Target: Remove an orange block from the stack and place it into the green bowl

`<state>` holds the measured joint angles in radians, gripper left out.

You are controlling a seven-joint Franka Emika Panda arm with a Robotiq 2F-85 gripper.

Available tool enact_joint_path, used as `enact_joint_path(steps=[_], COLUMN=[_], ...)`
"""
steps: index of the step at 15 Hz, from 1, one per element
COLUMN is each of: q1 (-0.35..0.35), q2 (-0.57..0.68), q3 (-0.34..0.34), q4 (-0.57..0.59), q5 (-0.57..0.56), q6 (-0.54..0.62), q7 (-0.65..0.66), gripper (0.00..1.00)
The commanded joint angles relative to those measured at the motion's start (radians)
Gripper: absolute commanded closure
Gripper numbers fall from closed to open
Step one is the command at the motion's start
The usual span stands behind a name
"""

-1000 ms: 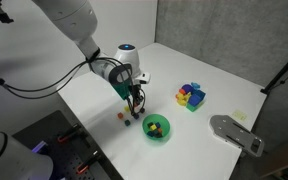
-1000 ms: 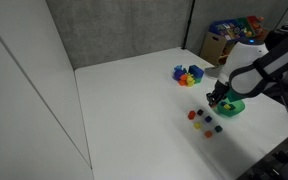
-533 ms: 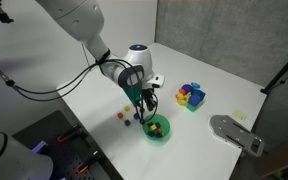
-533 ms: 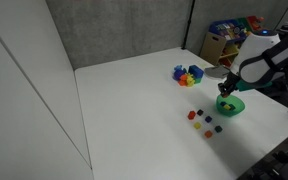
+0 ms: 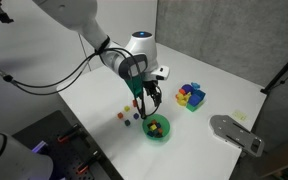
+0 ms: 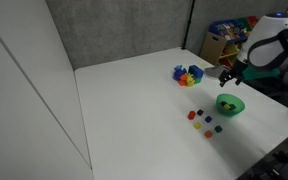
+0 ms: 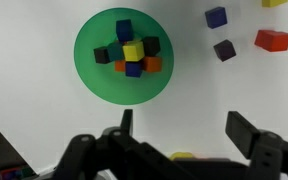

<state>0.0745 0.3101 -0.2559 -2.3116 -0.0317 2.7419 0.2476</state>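
The green bowl (image 7: 88, 72), smooth and round, sits left of centre and holds a heap of cubes (image 7: 131, 50). An orange block (image 7: 150, 64) appears to lie among them. Your gripper (image 7: 181, 128) hangs spread and empty above. At right, loose cubes (image 7: 224, 48) rest on the white table (image 7: 204, 90). Treat blocks as light, rigid and square-edged: pinch opposite flat faces.

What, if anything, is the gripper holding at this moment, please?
Nothing: the gripper is open and empty, with its fingers spread wide, near the green bowl, which holds several blocks.
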Motion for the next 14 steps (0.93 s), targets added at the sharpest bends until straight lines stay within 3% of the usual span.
enact_joint_path(steps=[1, 10, 14], q1=[-0.055, -0.064, -0.069], q2=[-0.120, -0.318, -0.438], q3=[0.078, 0.160, 0.182], q4=[-0.029, 0.047, 0.086], q5=[0.019, -0.056, -0.058], q6=[-0.136, -0.651, -0.812], q7=[-0.072, -0.108, -0.171], gripper=[0.00, 0.00, 0.00])
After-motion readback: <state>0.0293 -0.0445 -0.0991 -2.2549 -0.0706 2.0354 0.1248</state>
